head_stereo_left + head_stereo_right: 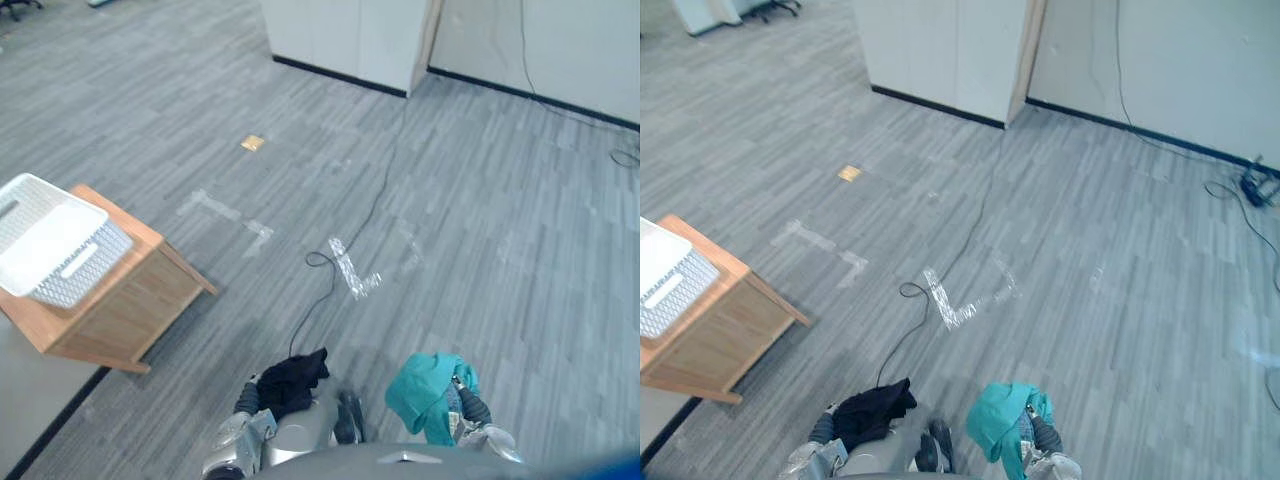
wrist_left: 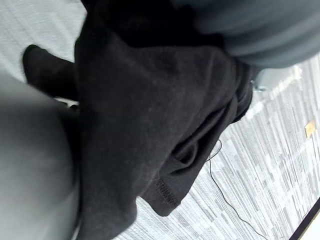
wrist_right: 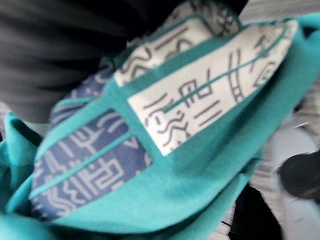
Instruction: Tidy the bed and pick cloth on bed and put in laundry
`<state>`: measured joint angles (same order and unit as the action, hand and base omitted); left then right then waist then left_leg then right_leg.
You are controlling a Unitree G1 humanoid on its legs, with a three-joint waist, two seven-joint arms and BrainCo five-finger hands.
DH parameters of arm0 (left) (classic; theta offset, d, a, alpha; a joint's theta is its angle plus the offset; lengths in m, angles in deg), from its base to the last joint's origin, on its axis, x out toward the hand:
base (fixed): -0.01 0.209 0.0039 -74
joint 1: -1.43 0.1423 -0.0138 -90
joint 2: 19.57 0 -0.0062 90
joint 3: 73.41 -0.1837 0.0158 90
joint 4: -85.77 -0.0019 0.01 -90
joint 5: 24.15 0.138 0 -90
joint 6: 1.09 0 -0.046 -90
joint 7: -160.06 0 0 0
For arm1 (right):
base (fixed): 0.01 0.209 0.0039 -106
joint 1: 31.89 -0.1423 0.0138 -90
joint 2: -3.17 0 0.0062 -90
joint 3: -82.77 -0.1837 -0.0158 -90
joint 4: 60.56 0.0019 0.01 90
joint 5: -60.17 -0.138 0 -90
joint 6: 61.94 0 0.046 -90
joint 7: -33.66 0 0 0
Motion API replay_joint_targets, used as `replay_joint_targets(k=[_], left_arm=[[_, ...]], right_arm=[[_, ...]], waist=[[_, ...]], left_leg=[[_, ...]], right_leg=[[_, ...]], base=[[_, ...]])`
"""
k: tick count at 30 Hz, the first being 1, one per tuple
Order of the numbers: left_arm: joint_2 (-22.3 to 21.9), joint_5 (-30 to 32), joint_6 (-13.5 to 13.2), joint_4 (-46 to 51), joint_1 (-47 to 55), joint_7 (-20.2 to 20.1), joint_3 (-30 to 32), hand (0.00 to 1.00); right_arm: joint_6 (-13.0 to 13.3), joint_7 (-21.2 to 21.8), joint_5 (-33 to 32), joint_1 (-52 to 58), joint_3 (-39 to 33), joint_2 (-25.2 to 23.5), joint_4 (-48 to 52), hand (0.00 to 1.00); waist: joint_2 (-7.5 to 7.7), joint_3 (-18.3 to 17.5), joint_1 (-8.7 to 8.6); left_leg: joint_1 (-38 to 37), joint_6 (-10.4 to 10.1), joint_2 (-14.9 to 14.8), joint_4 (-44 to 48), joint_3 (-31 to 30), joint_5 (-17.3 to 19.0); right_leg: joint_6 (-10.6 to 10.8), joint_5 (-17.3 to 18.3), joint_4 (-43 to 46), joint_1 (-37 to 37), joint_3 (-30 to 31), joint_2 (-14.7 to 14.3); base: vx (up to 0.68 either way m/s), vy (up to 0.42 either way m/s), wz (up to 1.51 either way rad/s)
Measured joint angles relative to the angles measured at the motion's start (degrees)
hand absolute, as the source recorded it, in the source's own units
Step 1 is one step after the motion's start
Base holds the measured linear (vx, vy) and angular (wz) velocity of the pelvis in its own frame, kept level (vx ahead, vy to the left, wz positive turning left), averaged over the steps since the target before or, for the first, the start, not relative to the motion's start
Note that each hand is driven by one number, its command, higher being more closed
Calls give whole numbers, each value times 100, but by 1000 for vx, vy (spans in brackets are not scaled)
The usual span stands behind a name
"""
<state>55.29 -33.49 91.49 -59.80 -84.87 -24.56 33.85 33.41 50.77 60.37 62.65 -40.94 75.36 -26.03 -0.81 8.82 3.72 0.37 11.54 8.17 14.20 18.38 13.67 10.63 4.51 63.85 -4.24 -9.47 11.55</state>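
Two cloths in carriage, one basket waiting. Risks, as judged:

- **Basket:** the basket sits askew on a wooden stand at far left and appears to overhang its edge, so a heavy drop could tip it off.
- **Black cloth:** the black cloth drapes loosely over the left hand. The closed fingers hold it, but the cloth may slip to the floor in walking.
- **Teal patterned cloth:** the teal patterned cloth is bunched over the right hand. The closed fingers likewise hold it, but a hanging end could snag or fall.

Both cloths are well apart from the basket.

Containers: one white mesh basket, nothing seen inside.
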Motion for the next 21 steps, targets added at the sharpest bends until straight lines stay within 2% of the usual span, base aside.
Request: replay_joint_targets(k=[2, 3, 4, 5, 6, 7, 8, 9, 10, 11, 12, 13, 14, 15, 16, 17, 18, 19, 20, 21], left_arm=[[11, -6, 99, -33, 12, 5, -164, 100], [31, -53, 190, -34, 10, 18, -192, 100], [54, -89, 210, -34, 10, 26, -204, 100], [102, -90, 221, -31, -15, 28, -224, 100], [184, -89, 215, -30, -78, 23, -329, 100], [186, -88, 184, -29, -69, 25, -320, 100], [169, -85, 161, -28, -49, 31, -312, 100], [175, -80, 153, -33, -42, 37, -303, 100], [157, -70, 134, -39, -21, 88, -252, 100], [137, -62, 105, -41, -5, 101, -209, 100], [37, -40, 42, -66, 36, 138, -37, 100], [-60, 2, -4, -183, 31, 219, 84, 100], [-170, 2, -11, -206, 32, 262, 148, 100], [-263, 20, -61, -164, 92, 281, 195, 100], [-265, 39, -66, -168, 130, 321, 193, 100], [-272, 44, -61, -165, 180, 385, 299, 100], [-288, 36, -66, -164, 213, 437, 412, 100], [-300, 21, -71, -162, 220, 470, 460, 100], [-321, -20, -108, -165, 237, 498, 565, 100], [-301, -16, -230, -163, 246, 480, 573, 100]], right_arm=[[29, 11, -18, 162, 72, 62, 68, 100], [162, 21, -185, 241, 94, 72, 289, 100], [187, 19, -190, 242, 96, 87, 280, 100], [189, 9, -243, 246, 96, 88, 276, 100], [182, -27, -403, 222, 87, 84, 205, 100], [160, -43, -458, 218, 88, 89, 153, 100], [116, -49, -463, 209, 95, 77, 152, 100], [86, -50, -477, 207, 103, 69, 151, 100], [21, -53, -579, 195, 125, 69, 120, 100], [0, -56, -597, 196, 149, 71, 104, 100], [-24, -88, -649, 215, 253, 81, 91, 100], [-37, -152, -681, 219, 288, 85, 88, 100], [-40, -189, -681, 195, 286, 150, 90, 100], [-50, -190, -689, 81, 318, 230, 109, 100], [-67, -193, -690, 52, 332, 249, 99, 100], [-101, -197, -690, -17, 395, 275, 99, 100], [-187, -197, -681, -44, 565, 295, 94, 100], [-222, -197, -678, -47, 648, 313, 93, 100], [-268, -197, -675, -64, 852, 364, 73, 100], [-298, -200, -668, -64, 1030, 412, -30, 100]], waist=[[-94, -36, -131], [-112, -39, -233], [-121, -44, -293], [-73, -71, -325], [-9, -36, -342], [-11, -40, -347], [-12, -38, -339], [-10, -38, -332], [-10, -15, -311], [0, 7, -305], [1, 40, -308], [-62, 42, -321], [-176, 50, -297], [-211, 88, -264], [-211, 89, -265], [-219, 70, -287], [-248, 61, -278], [-284, 64, -277], [-317, 77, -266], [-396, 103, -259]], left_leg=[[-495, -24, 49, -319, -272, 12], [-968, -42, 79, -579, -587, 20], [-1114, -67, 77, -658, -733, 33], [-1314, -117, 54, -765, -967, 60], [-1590, -286, -78, -822, -1292, 151], [-1674, -418, -204, -812, -1428, 223], [-1746, -542, -329, -818, -1542, 291], [-1767, -624, -396, -812, -1626, 337], [-1873, -809, -547, -796, -1777, 441], [-1962, -899, -587, -773, -1831, 492], [-2086, -1113, -705, -659, -1968, 636], [-2212, -1253, -910, -497, -2086, 728], [-2235, -1271, -1035, -389, -2088, 705], [-2214, -1358, -1107, -119, -2081, 556], [-2210, -1372, -1127, 0, -2083, 486], [-2067, -1318, -1194, 554, -2083, 263], [-1704, -1350, -1246, 1479, -2094, -52], [-1463, -1401, -1308, 2046, -2101, -345], [-912, -1597, -1517, 3252, -2131, -1047], [-336, -1537, -1815, 4337, -2022, -939]], right_leg=[[-188, 138, 540, 646, -65, 179], [-402, 359, 573, 1181, -93, 270], [-403, 497, 461, 1385, -91, 282], [-410, 679, 125, 1661, -103, 271], [-522, 856, -987, 1865, -296, 215], [-556, 824, -1948, 1902, -421, 106], [-602, 685, -2942, 1938, -499, -35], [-642, 501, -3540, 1977, -518, -130], [-725, 23, -4813, 2025, -445, -269], [-696, -159, -5170, 2013, -369, -314], [-721, -696, -5386, 1938, -222, -379], [-931, -985, -5124, 1798, -260, -461], [-1035, -727, -4810, 1823, -329, -510], [-1056, -309, -4165, 1945, -446, -429], [-1072, -136, -3949, 1956, -499, -392], [-1101, 286, -3562, 1891, -595, -347], [-1128, 626, -3510, 1665, -689, -365], [-1137, 735, -3562, 1507, -752, -413], [-1173, 879, -3870, 1065, -839, -559], [-1230, 930, -4206, 593, -978, -735]], base=[[-92, 66, 83], [-150, 37, 101], [-180, -13, 111], [-246, -97, 126], [-380, -97, 135], [-507, -91, 128], [-475, -46, 85], [-190, -125, 102], [152, -158, 88], [474, -243, 109], [602, -275, 97], [559, -271, 84], [534, -258, 62], [388, -200, 32], [455, -262, 42], [420, -258, 42], [382, -251, 43], [356, -225, 45], [403, -216, 54], [442, -207, 54]])
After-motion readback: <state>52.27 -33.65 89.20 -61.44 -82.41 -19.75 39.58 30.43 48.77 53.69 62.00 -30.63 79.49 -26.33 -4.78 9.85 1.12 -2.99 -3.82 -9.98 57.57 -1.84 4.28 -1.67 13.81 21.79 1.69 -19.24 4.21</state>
